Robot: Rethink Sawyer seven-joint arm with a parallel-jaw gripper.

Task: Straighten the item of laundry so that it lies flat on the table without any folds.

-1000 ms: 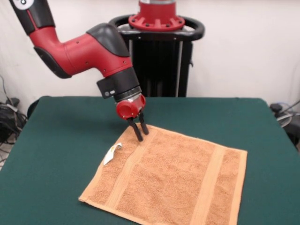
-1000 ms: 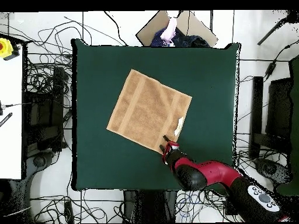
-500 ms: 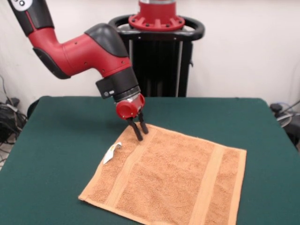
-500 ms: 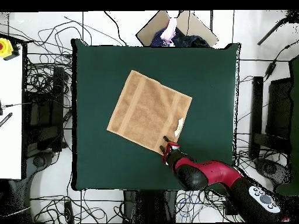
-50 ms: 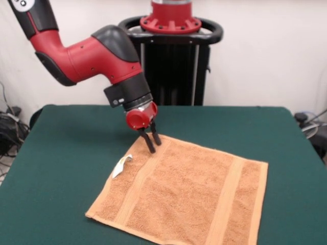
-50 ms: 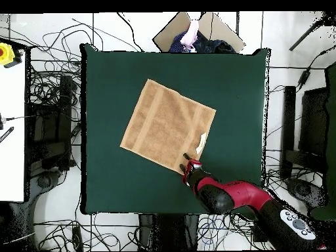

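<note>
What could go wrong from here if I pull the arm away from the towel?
1. The gripper has its fingers open almost fully at the corner of the towel; if they catch the terry on the way up, that corner could fold over.
2. The white tag sticks out at the edge near the gripper; a sideways sweep could snag it.
3. The towel already looks flat on the table, so any drag may wrinkle it.

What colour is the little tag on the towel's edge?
White, on the orange-tan terry towel; the small tag shows best in the front view.
</note>
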